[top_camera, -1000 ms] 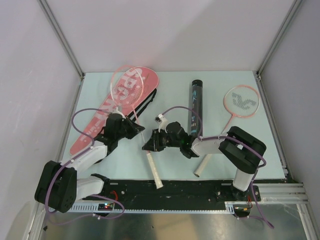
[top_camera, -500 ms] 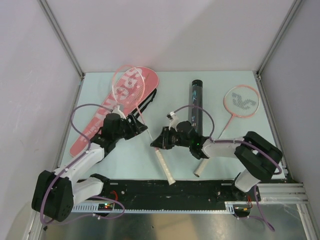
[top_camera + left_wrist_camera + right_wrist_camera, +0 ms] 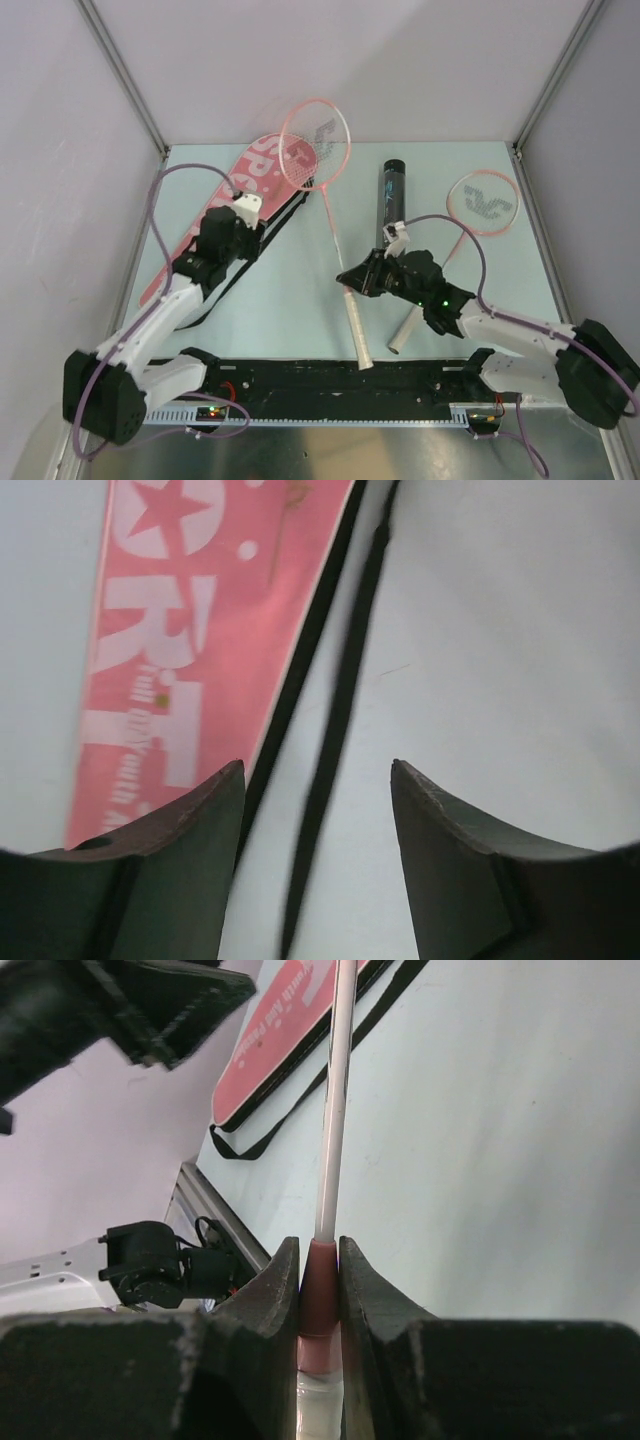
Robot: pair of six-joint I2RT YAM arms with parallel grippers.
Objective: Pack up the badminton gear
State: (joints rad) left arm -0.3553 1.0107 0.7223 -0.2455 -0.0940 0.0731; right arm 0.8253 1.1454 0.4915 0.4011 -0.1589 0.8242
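Finding the right hand (image 3: 320, 1278) clamped tight on the pink-framed racket (image 3: 334, 1110) at the pink cone where the shaft meets the white handle (image 3: 357, 330). Noting that racket slanting across the middle of the table (image 3: 290, 300), handle end pointing toward the near edge, head showing against the back wall just beside the wide end of the pink racket case (image 3: 255, 170). Observing the left hand (image 3: 316, 772) standing well open, gripping nothing, hanging over the case's black-trimmed edge and its black strap (image 3: 343, 680). Recording the case lying along the table's left side. Logging the black printed tube (image 3: 390, 205) lying at the far middle and the second pink-framed racket (image 3: 482, 203) lying to the right, partly hidden behind the right arm.
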